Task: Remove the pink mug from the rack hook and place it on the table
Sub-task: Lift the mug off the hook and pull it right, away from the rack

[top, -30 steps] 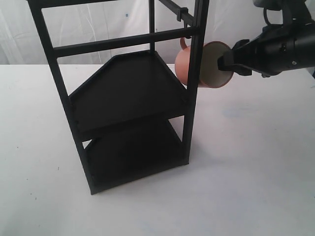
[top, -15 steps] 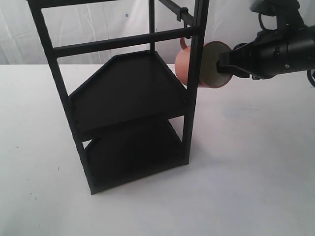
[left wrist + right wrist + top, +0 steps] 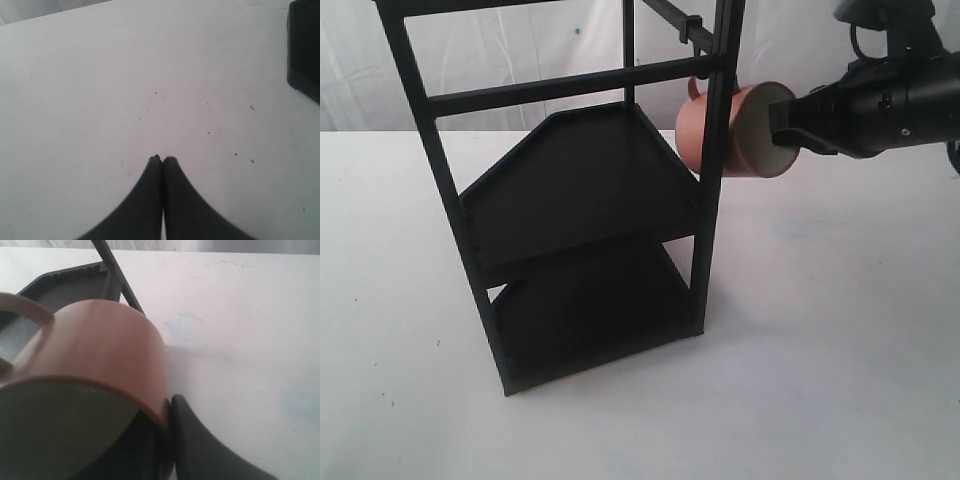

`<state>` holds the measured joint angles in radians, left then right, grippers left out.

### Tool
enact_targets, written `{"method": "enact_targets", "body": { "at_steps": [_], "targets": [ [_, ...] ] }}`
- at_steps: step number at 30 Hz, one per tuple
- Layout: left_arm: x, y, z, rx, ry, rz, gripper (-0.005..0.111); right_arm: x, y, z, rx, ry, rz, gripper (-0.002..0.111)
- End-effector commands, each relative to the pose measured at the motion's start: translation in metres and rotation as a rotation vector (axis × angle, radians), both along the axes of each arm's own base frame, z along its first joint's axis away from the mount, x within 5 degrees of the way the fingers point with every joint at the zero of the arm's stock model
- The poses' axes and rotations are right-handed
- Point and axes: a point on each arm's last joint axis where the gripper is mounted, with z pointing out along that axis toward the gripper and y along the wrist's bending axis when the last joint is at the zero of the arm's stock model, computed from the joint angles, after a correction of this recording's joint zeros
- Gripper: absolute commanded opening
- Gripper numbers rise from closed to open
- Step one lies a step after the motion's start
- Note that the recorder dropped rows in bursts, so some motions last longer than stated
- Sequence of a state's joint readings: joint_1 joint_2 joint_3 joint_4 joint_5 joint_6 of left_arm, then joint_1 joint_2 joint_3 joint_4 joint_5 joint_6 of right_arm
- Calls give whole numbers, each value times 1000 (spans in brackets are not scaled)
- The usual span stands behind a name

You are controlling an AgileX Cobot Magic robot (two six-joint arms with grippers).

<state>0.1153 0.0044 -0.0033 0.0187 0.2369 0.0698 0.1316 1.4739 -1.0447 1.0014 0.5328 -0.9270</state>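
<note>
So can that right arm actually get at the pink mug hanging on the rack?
Probably yes: the right hand grips the pink mug at its rim, one finger outside the wall. It reaches from the mug's mouth side, away from the rack post, so nothing seems to block it.

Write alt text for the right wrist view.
The right pincer clamps the rim of the pink mug, one finger outside its wall, one inside. Behind lie a black rack shelf and the white table.

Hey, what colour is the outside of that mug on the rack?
Salmon pink, leaning terracotta. The mug shows it best in the right wrist view.
</note>
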Motion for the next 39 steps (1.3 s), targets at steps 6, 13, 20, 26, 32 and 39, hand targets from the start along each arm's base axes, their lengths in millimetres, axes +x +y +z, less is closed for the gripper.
{"method": "enact_targets", "body": {
  "at_steps": [6,13,20,26,32,39],
  "targets": [
    [0,0,-1,-1,-1,1,0,-5,3,10,48,-13,11,0],
    [0,0,-1,-1,-1,1,0,-11,1,22,47,-54,8,0],
    [0,0,-1,-1,-1,1,0,-21,-3,32,23,-78,-14,0],
    [0,0,-1,-1,-1,1,0,-26,-11,35,-48,-74,-76,0],
    [0,0,-1,-1,-1,1,0,-27,-18,26,-64,-64,-150,0],
    [0,0,-1,-1,-1,1,0,-35,-25,12,-71,-87,-228,0]
  ]
}}
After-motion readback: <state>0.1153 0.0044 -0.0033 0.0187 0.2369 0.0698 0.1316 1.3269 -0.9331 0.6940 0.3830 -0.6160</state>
